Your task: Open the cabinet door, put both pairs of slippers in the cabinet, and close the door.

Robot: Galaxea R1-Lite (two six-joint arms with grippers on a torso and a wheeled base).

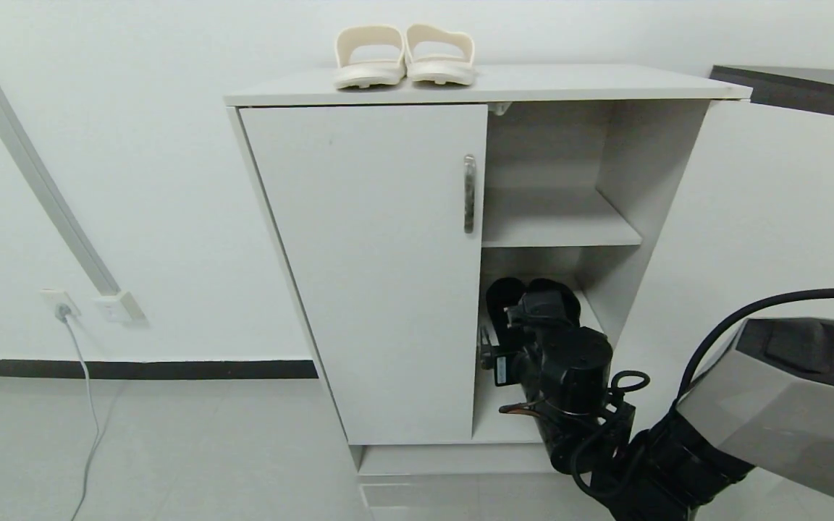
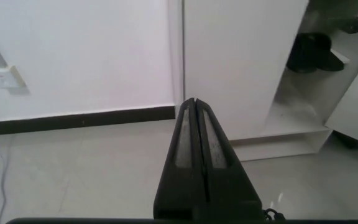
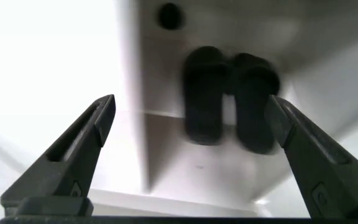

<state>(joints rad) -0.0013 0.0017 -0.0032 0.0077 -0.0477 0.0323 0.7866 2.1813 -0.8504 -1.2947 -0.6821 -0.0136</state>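
Note:
A white cabinet [image 1: 366, 268] stands with its left door shut and its right door [image 1: 764, 217] swung open. A cream pair of slippers [image 1: 404, 56] rests on the cabinet's top. A black pair of slippers [image 3: 229, 99] lies side by side on the floor of the lower compartment, also visible as the black pair [image 2: 316, 53]. My right arm [image 1: 562, 362] reaches into that compartment and partly hides the pair. My right gripper [image 3: 191, 104] is open, a little short of the black slippers and holding nothing. My left gripper [image 2: 194, 109] is shut and empty, low over the floor in front of the cabinet.
The upper shelf [image 1: 554, 221] behind the open door is bare. A metal handle [image 1: 468, 193] runs down the shut door. A wall socket with a hanging cable [image 1: 62, 310] is at the left. A dark piece of furniture [image 1: 801, 83] stands behind the open door. Tiled floor [image 1: 171, 449] lies left of the cabinet.

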